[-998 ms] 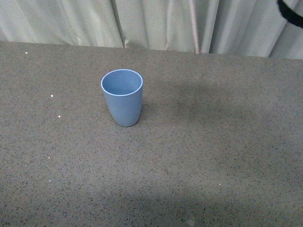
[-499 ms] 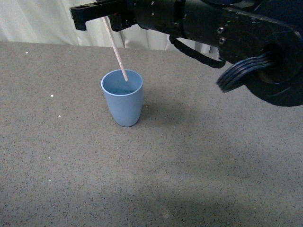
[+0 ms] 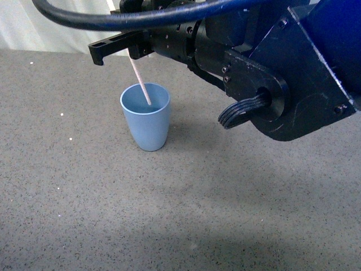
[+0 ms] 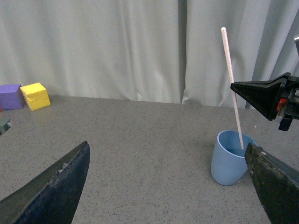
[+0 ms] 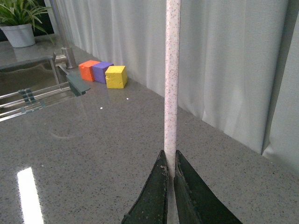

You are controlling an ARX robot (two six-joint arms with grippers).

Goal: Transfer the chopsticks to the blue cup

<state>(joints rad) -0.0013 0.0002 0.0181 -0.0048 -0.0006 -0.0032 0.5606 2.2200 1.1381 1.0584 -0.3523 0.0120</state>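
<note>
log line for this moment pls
right gripper: shut on chopstick | chopstick: tilted, lower end inside blue cup | blue cup: upright on counter | left gripper: open, empty

cup (image 3: 145,116) upright on the bench (image 3: 237,214), a bit left of frame centre, chopstick (image 3: 139,80) tilted, lower end inside the cup, right gripper (image 5: 169,163) above, jaws pinching it partway up, curtain (image 3: 186,28) behind, three blocks (image 4: 35,95) way off by the curtain in the wrist views

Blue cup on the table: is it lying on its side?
No, the blue cup stands upright on the table, rim facing up, with the lower end of the stick inside it.
</note>
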